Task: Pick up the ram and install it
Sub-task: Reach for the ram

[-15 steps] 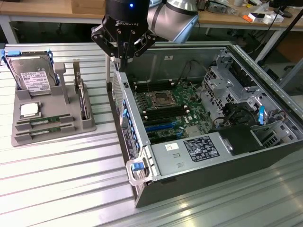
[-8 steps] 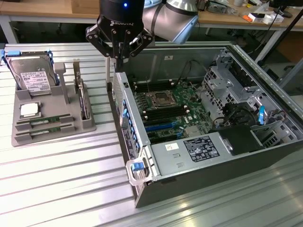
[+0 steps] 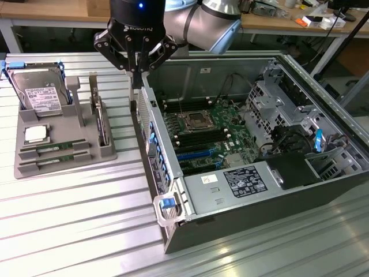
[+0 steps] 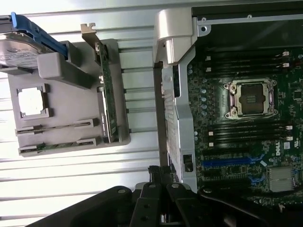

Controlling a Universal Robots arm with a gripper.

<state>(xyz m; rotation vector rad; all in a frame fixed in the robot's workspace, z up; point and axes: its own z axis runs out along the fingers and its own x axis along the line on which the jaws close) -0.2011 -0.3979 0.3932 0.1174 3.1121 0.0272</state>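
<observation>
Two sticks of ram (image 3: 56, 149) lie side by side in slots at the front of a grey holder tray (image 3: 106, 151) on the exterior view's left; the wrist view shows the ram (image 4: 60, 126) in the same tray (image 4: 71, 80). My gripper (image 3: 137, 78) hangs shut above the gap between the tray and the open computer case (image 3: 151, 124), with nothing between its fingers. Its black fingertips (image 4: 160, 172) sit close to the case's side wall. Inside the case lies the motherboard (image 3: 202, 130) with empty memory slots (image 4: 246, 130) beside the processor socket (image 4: 248, 97).
The tray also holds a hard drive (image 3: 40, 95), a square silver processor chip (image 3: 36, 134) and an upright expansion card (image 3: 102, 118). Drive cages and cables (image 3: 288, 115) fill the case's far side. A ribbed metal table (image 3: 75, 219) lies all around, with workbenches behind.
</observation>
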